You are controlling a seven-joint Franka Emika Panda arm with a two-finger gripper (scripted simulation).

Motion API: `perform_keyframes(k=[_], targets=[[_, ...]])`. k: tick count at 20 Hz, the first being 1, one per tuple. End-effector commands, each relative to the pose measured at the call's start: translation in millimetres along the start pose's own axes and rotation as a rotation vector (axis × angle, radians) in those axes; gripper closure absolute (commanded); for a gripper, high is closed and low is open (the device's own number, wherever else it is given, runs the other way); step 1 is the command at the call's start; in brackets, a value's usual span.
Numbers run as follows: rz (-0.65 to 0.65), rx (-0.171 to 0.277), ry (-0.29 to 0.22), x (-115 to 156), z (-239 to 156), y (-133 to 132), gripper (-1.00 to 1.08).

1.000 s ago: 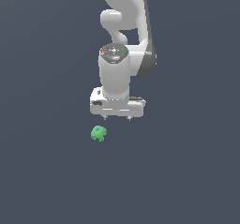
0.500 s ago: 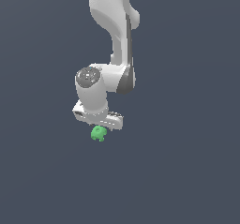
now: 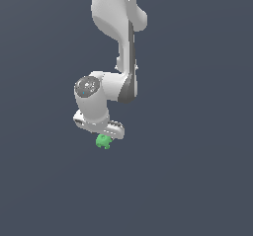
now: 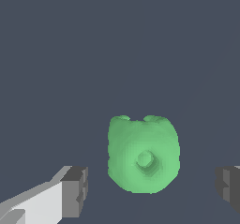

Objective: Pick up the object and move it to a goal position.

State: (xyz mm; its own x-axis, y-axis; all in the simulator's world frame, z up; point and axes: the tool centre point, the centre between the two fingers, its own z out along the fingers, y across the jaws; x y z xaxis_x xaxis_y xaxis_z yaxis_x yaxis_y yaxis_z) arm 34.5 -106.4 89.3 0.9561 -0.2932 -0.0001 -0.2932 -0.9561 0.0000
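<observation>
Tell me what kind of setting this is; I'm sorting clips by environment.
Likely a bare simulated test scene: only a flat, featureless grey ground, a white robot arm, its gripper and a small green object.

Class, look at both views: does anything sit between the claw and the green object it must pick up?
Nothing visible does. The green object lies between the open claw's fingers, with bare gaps either side.

No readable text, labels or numbers anywhere
</observation>
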Motion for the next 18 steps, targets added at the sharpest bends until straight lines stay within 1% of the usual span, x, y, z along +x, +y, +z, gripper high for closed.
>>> perform_keyframes(k=[1,9,14,15,18], targets=[[0.000,0.000,-0.001,0,5,0,-0.92],[0.003,0.000,0.000,-1,44,1,-0.92],[0.003,0.000,0.000,0,50,1,-0.92],[0.003,0.000,0.000,0,50,1,1.08],[0.003,0.000,0.000,0,50,1,1.08]])
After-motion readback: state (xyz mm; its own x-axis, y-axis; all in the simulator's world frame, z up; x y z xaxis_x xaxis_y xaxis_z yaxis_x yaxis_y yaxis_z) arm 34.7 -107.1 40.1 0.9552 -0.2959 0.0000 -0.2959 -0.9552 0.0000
